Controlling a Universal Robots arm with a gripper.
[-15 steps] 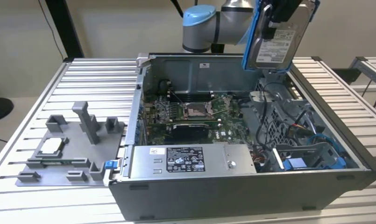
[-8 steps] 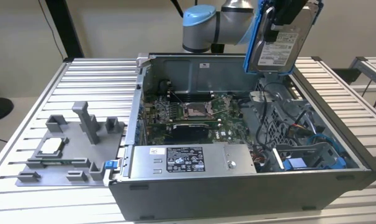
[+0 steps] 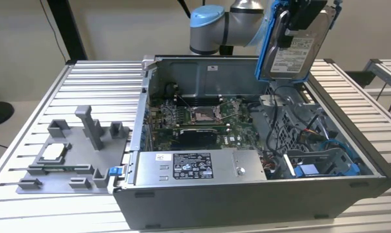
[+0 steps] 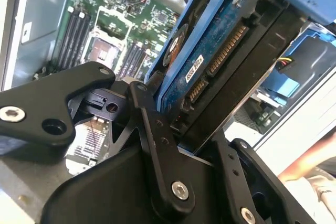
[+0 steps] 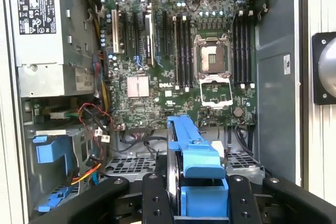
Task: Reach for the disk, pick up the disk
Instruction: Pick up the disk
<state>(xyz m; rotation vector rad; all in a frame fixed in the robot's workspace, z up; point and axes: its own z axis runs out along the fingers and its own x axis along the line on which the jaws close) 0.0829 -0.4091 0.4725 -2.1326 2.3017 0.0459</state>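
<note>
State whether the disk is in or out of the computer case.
Out: the hand holds the disk up above the open case.

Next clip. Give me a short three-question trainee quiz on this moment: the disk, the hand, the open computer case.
1. True or false: the disk lies flat inside the computer case.
2. What does the hand hold? A) the disk B) a cable C) nothing
3. Fill in: the rails on the disk's edges are ____.

Key: 1 false, it hangs upright above the case; 2 A; 3 blue.
</note>
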